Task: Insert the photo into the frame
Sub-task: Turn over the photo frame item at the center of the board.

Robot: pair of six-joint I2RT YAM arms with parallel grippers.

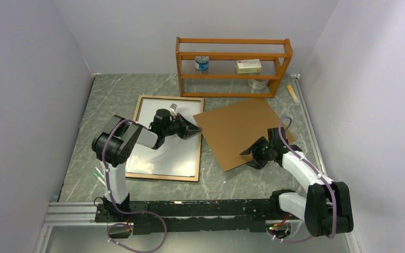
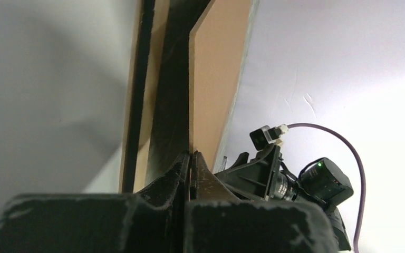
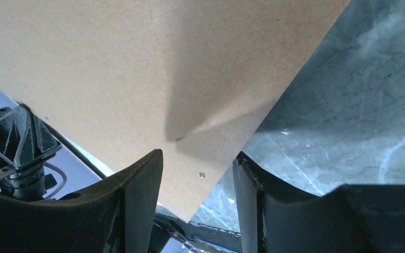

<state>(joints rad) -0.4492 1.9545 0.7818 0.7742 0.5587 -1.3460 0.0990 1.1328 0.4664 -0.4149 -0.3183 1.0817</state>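
1. The photo (image 1: 171,155) is lying white back up inside the frame (image 1: 169,97), which is resting wood side up on the desk (image 1: 111,95).
2. Its long axis is running away from the arm bases. The left arm is the nearer one, reaching across the photo to the frame's right edge.
3. The left fingers (image 2: 176,174) are closed, apparently pinching a corner of the cardboard backing sheet (image 1: 242,132), which is lying just right of the photo.
4. The right fingers (image 3: 142,179) are standing apart, straddling the sheet's near corner.
5. The printed face is hidden, the left arm is covering part of the photo, and how fully the photo is seating in the frame cannot be made out.
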